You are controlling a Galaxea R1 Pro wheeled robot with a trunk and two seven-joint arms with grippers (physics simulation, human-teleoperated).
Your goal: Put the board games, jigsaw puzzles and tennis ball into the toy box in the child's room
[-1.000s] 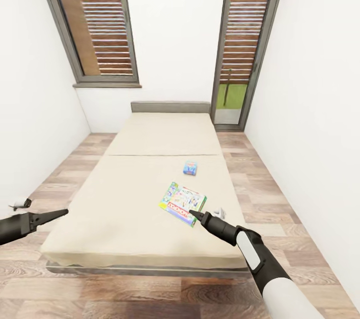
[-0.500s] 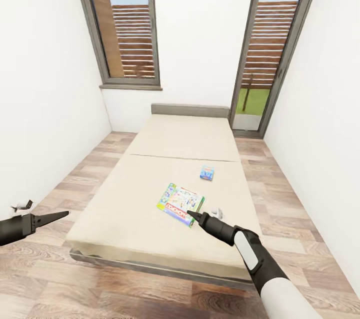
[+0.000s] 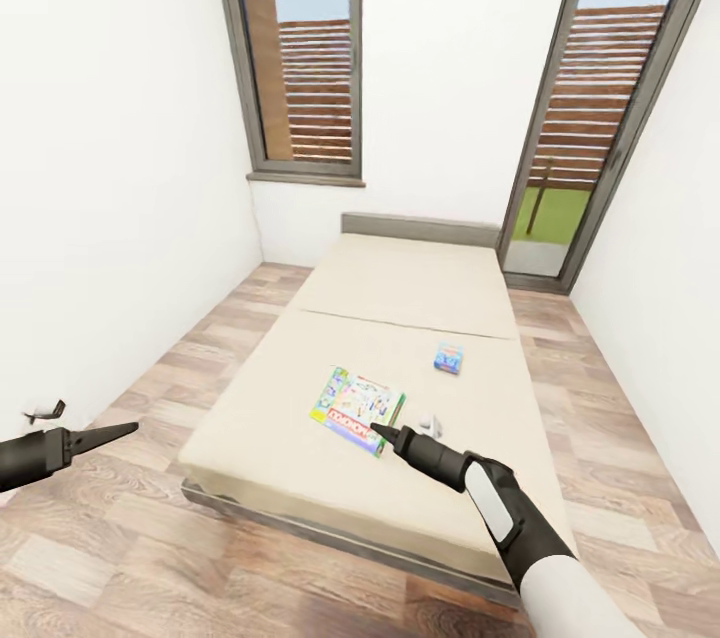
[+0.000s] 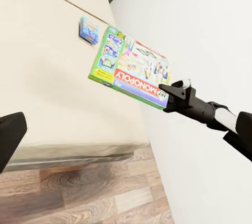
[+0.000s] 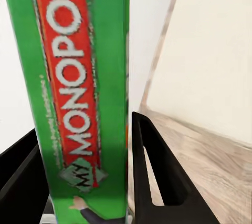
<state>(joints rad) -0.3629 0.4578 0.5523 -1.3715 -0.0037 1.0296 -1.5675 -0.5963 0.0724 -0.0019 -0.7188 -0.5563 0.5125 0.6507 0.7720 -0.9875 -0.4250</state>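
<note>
My right gripper (image 3: 378,429) is shut on the edge of a green My Monopoly board game (image 3: 358,408), holding it in the air just above the beige bed (image 3: 400,288). From the left wrist view the same box (image 4: 134,69) hangs clear of the mattress (image 4: 47,66). In the right wrist view the box (image 5: 79,87) stands between the two black fingers (image 5: 157,171). A small blue board game (image 3: 449,358) lies flat on the bed further back, also seen as a small box (image 4: 88,29). My left gripper (image 3: 128,429) hovers open over the floor left of the bed.
White walls close in on both sides. A grey-framed window (image 3: 300,58) and a glass door (image 3: 600,118) stand behind the grey headboard (image 3: 420,228). Wood-plank floor (image 3: 150,538) runs along the bed's left side and foot.
The whole view has shifted, so the camera moved; the bed now sits further right in the picture. The Monopoly box stays in my right gripper. The left gripper holds its pose.
</note>
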